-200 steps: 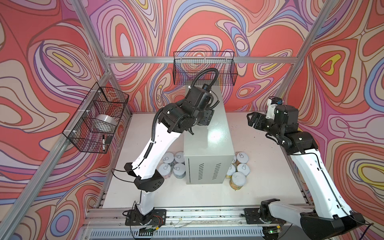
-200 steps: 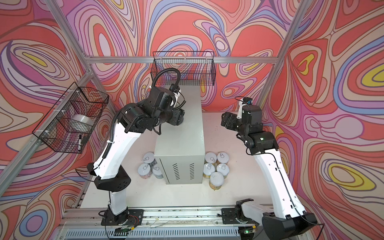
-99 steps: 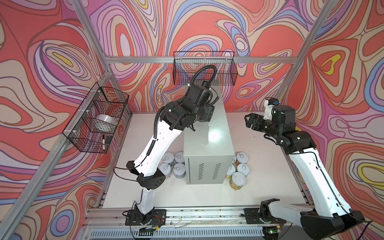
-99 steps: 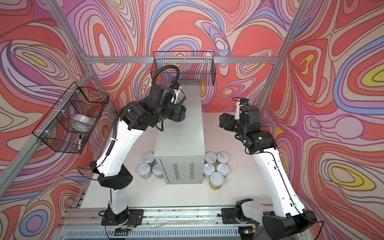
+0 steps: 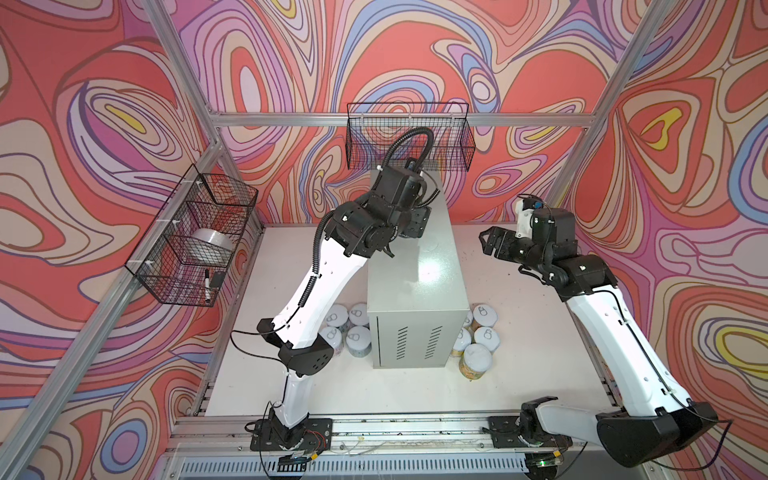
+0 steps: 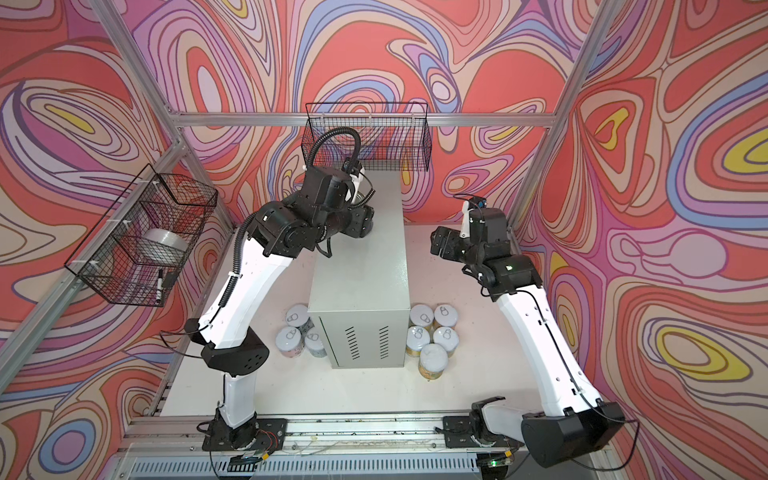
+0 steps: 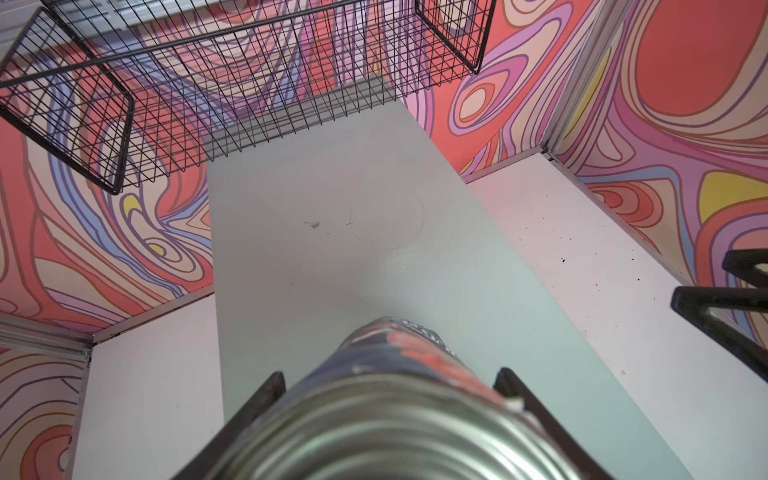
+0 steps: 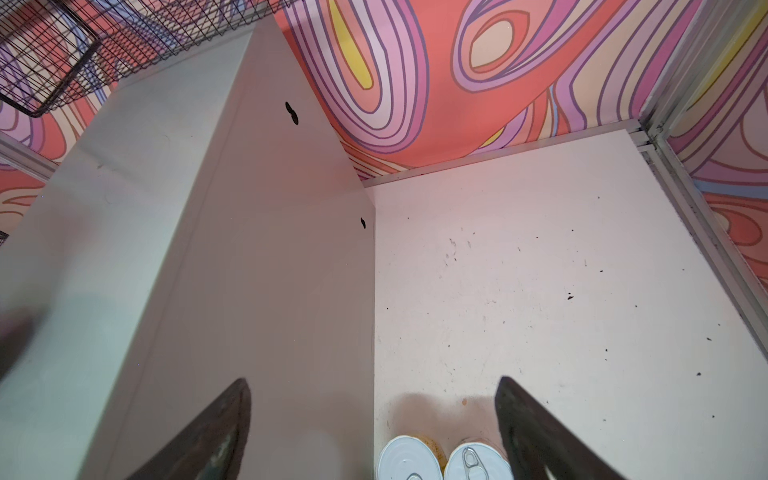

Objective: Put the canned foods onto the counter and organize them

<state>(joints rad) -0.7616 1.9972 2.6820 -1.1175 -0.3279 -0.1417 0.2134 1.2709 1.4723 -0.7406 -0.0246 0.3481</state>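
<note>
Pointing lengthwise along counter point(image 7: 332, 208): navy can point(image 7: 407, 357), between left pincer point(image 7: 388, 374) jaws.

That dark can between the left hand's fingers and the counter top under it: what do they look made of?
Dark can: likely metal; its near end is bare, shiny and ringed with concentric ridges. The side is navy and red, paper or print I cannot tell. Counter: seemingly painted sheet metal, light grey, smooth and glossy, with a glare spot in a top view.

Both top views look down from high up, near side, on everything. Wrist views sit close, facing the far wall point(image 7: 469, 99). All share the counter point(image 5: 411, 266).
</note>
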